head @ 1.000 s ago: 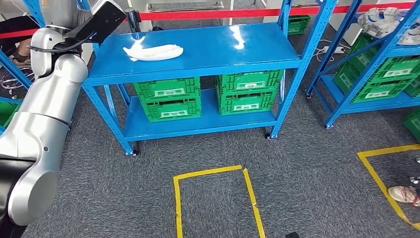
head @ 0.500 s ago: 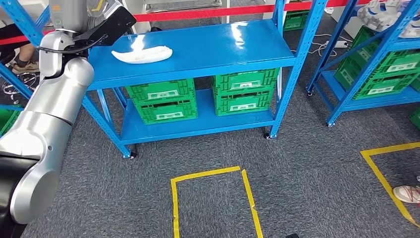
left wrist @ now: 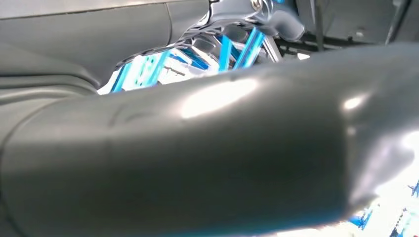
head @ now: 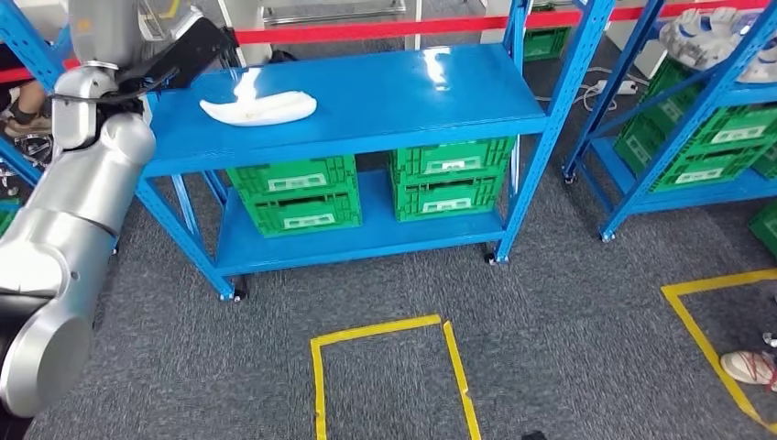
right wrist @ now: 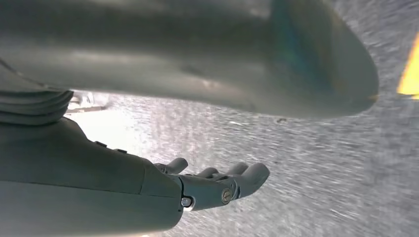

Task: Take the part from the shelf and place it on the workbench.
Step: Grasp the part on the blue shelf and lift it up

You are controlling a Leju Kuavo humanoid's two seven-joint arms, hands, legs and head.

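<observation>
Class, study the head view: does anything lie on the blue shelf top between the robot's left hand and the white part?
Nothing visible does. The white part lies alone on the shelf top, with bare blue surface between it and the left hand.

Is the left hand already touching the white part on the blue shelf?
Apart. In the head view, bare blue shelf surface separates the left hand from the white part.

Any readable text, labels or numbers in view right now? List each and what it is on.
None can be read.
White labels on the green crates under the blue shelf: print too small and blurred.
White labels on the green crates on the right-hand rack: also too small.
White part on the shelf top: no marking visible.
Yellow floor tape: plain outline, no writing.
</observation>
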